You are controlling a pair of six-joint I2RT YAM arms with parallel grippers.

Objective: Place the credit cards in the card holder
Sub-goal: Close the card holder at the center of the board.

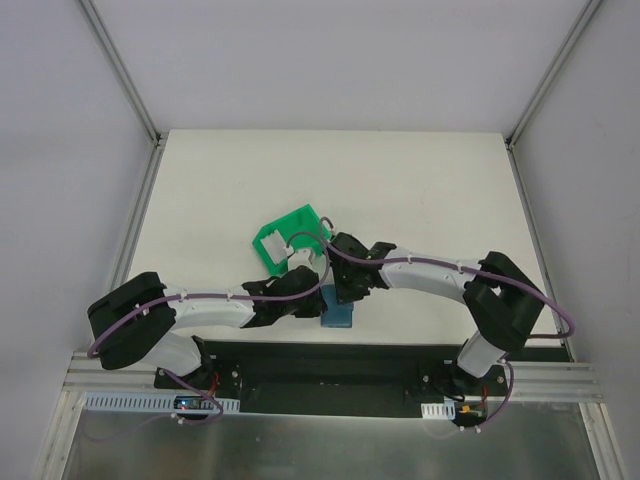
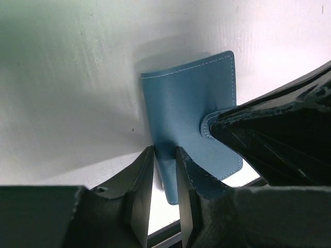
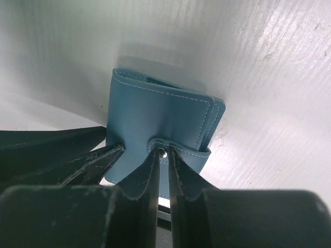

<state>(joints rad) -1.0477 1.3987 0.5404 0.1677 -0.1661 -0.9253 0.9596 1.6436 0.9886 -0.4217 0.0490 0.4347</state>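
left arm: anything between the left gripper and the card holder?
Nothing. The left wrist view shows the left gripper closed directly on the card holder, with its edge pinched between the two fingers.

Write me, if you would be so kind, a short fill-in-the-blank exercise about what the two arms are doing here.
1. The left fingers and the right fingers both pinch the blue ____.
2. The plastic bin beyond it is coloured ____.
3. The snap tab is held by the fingers of the ____ arm.
Missing words: card holder; green; right.
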